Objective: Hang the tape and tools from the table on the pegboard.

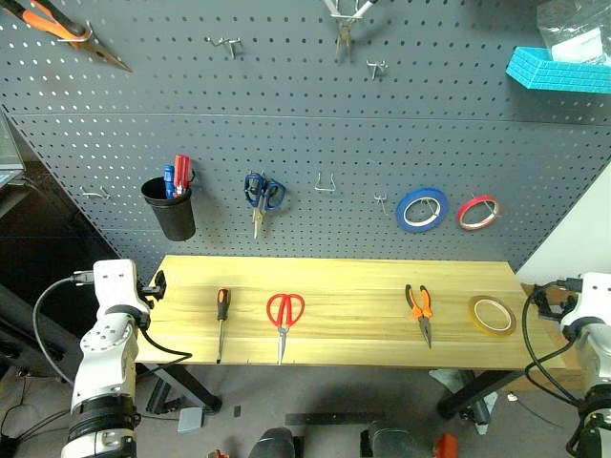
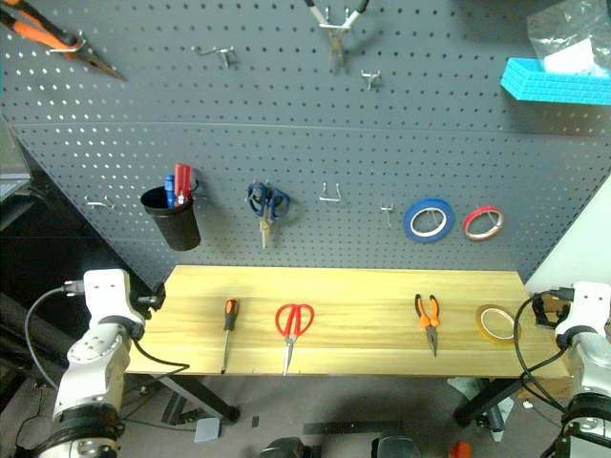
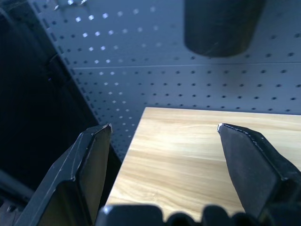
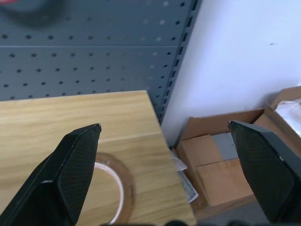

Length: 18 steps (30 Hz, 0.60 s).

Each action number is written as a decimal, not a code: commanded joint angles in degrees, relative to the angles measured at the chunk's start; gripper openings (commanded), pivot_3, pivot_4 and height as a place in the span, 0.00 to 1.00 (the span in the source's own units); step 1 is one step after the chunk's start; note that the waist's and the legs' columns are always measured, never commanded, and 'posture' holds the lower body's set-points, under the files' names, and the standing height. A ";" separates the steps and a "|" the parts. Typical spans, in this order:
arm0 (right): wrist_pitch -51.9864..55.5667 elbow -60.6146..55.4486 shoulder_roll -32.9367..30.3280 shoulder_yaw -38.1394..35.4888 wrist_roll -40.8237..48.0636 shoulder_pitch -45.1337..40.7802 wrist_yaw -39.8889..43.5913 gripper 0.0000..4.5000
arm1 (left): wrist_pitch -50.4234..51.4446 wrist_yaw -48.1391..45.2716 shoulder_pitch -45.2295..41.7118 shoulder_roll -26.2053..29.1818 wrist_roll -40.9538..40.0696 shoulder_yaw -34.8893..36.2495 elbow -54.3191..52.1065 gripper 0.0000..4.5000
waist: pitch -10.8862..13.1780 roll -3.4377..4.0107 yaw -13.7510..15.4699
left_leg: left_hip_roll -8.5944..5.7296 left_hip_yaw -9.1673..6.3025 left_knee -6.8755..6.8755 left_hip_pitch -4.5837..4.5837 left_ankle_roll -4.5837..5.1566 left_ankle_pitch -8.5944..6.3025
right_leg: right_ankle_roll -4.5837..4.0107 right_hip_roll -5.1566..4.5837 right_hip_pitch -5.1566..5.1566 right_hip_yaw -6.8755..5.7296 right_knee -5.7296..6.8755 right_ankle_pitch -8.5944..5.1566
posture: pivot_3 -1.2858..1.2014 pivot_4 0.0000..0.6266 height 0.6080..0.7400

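On the pale wooden table lie, from left to right, a slim screwdriver, red-handled scissors, small orange-and-black pliers and the yellow tape ring. The dark grey pegboard rises behind the table. My left gripper is open and empty, level with the table's left end, well left of the screwdriver. Off the table's right end my right gripper is also open and empty, with the tape lying flat just ahead of its left finger.
On the pegboard hang a black cup with pens, blue-handled scissors, a blue tape ring, a red tape ring, other pliers and several bare hooks. A teal box sits top right. Cardboard boxes stand beyond the table's right end.
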 commanded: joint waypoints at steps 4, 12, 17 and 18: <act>-1.30 2.72 -2.68 -2.75 1.55 -1.73 -1.83 1.00 | -1.43 0.36 -0.31 1.79 1.30 0.40 -1.18 0.86 | -0.02 -0.02 -0.01 | -0.01 0.00 0.01 0.01 0.00 0.00 | 0.00 0.00 0.02 -0.01 0.00 0.00 | 0.50 0.00 1.00; -1.05 1.88 -2.55 -0.64 0.76 -0.46 -0.85 1.00 | 3.21 -0.64 1.59 1.66 1.72 -0.41 -4.72 0.86 | -0.03 -0.01 -0.31 | -0.01 0.05 0.00 0.06 0.01 0.00 | 0.00 0.01 0.04 0.04 0.02 0.00 | 0.50 0.04 1.00; 4.37 -5.92 -0.78 2.66 0.78 2.14 2.57 1.00 | 9.42 -0.57 3.10 -0.68 2.25 -3.66 -12.59 0.86 | 0.63 -0.10 -0.65 | 0.09 0.03 0.02 0.05 0.01 0.00 | 0.00 0.00 0.04 0.06 0.04 -0.01 | 0.49 0.13 1.00; 6.78 -8.44 -0.39 2.76 1.56 2.89 3.11 1.00 | 10.36 -0.53 3.43 -0.90 2.67 -4.47 -14.22 0.86 | 0.93 -0.11 -0.65 | 0.15 0.02 0.05 0.07 0.01 0.00 | 0.00 0.00 0.07 0.06 0.04 -0.01 | 0.48 0.18 1.00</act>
